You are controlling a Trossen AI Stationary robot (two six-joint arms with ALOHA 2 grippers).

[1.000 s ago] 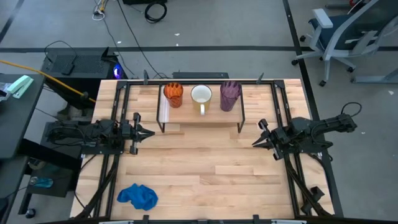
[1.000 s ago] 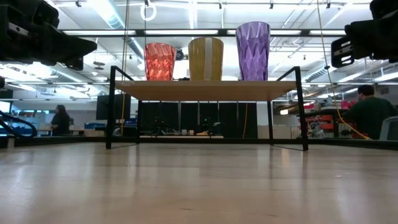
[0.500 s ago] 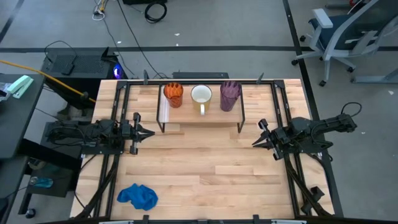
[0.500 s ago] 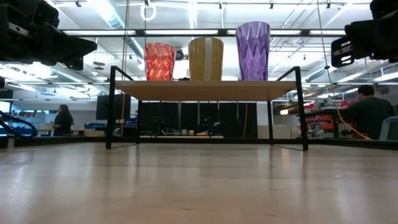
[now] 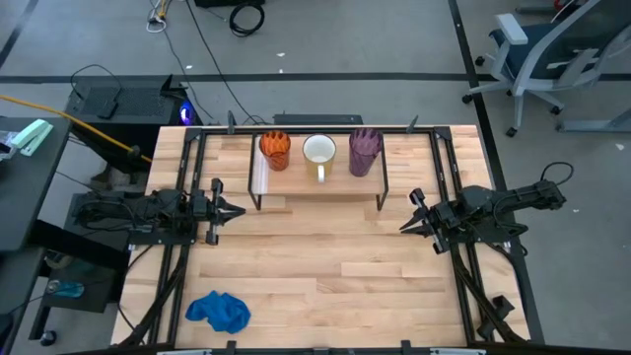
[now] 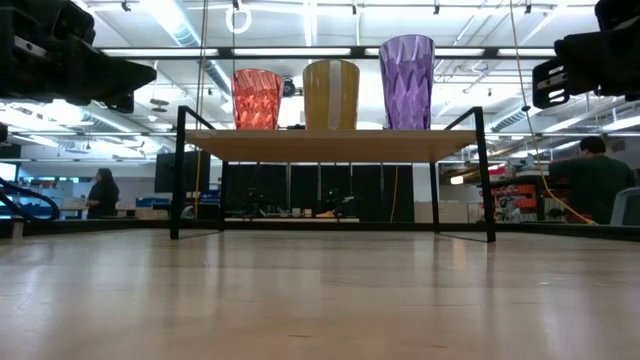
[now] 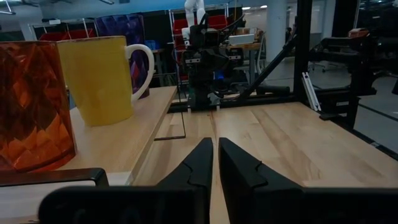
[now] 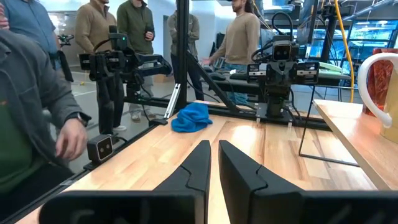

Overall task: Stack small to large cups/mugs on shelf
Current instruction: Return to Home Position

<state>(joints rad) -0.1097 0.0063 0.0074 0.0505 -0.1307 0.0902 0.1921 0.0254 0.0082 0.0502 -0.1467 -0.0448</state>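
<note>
You have three vessels in one row on the single shelf (image 5: 296, 183): one orange cup (image 5: 275, 150), one yellow mug (image 5: 318, 151), one purple tumbler (image 5: 364, 151). The left gripper (image 5: 229, 210) and the right gripper (image 5: 406, 225) flank it, empty, fingers nearly touching.

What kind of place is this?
Probably a robotics lab or workshop: a dark left arm and right arm sit beside a light-wood table, black cables cross the grey floor, and people stand among equipment behind.
</note>
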